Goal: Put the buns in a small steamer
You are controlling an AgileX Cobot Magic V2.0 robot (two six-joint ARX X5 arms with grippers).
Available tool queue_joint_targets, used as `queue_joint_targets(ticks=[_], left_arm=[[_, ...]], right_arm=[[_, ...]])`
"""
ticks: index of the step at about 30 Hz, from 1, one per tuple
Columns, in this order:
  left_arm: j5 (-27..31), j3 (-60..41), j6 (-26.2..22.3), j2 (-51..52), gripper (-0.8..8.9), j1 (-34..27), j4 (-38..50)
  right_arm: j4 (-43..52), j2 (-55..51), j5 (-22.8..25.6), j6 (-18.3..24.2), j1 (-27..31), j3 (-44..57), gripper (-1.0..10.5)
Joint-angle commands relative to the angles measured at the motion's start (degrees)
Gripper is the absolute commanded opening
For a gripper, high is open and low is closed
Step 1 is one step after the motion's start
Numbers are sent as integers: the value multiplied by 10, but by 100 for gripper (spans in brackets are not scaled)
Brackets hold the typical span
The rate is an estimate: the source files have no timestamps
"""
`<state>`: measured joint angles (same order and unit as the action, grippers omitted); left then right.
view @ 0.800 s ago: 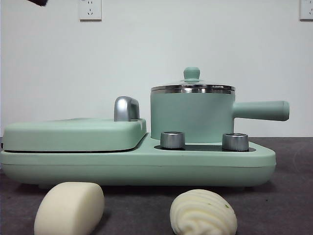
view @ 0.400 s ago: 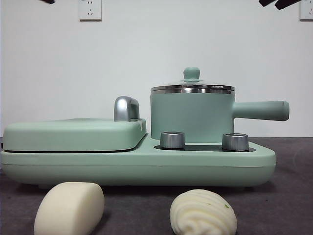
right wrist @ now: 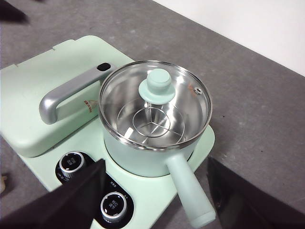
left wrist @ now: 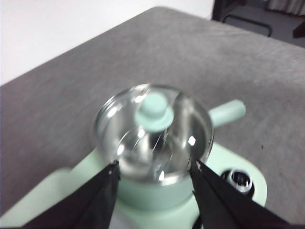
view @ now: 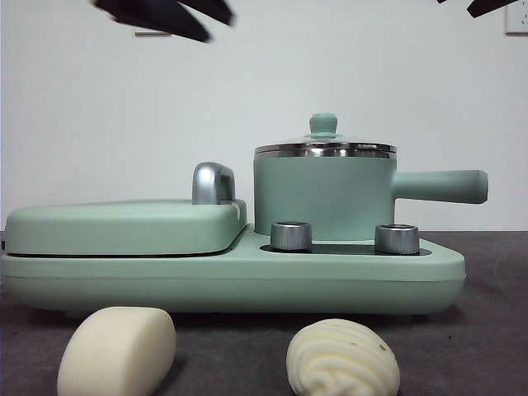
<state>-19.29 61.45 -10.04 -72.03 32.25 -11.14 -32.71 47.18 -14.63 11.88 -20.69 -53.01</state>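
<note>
The smooth oblong bun [view: 117, 351] and the ridged bun [view: 343, 359] lie on the dark table in front of the cooker base. On that base the small steamer [view: 323, 196] stands with its glass lid and green knob [view: 323, 124] on. My left gripper [view: 213, 25] hangs open high at the upper left, short of the pot. The left wrist view, blurred, looks down past that gripper [left wrist: 155, 171] onto the lid knob [left wrist: 153, 112]. My right gripper [view: 455, 7] is open at the top right corner, and from above it [right wrist: 155, 164] looks down on the steamer [right wrist: 155, 109].
A flat mint-green griddle [view: 124, 227] with a chrome handle [view: 213, 183] fills the left half of the cooker base [view: 247, 285]. Two steel dials [view: 290, 235] sit in front of the pot. The pot's long handle [view: 441, 186] points right.
My left gripper has swung into the front view from the top left corner toward the right, and its jaws now show large. The right gripper, the buns and the steamer have stayed put.
</note>
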Motion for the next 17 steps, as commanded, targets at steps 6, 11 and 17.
queue_joint_targets(ticks=[6, 11, 17], left_arm=[[3, 10, 5, -116, 247, 44, 202], [15, 19, 6, -184, 247, 58, 291], [17, 54, 5, -259, 247, 60, 304]], right_arm=[[5, 2, 1, -12, -3, -11, 339], [5, 2, 1, -12, -3, -11, 339], [3, 3, 1, -12, -3, -11, 339]])
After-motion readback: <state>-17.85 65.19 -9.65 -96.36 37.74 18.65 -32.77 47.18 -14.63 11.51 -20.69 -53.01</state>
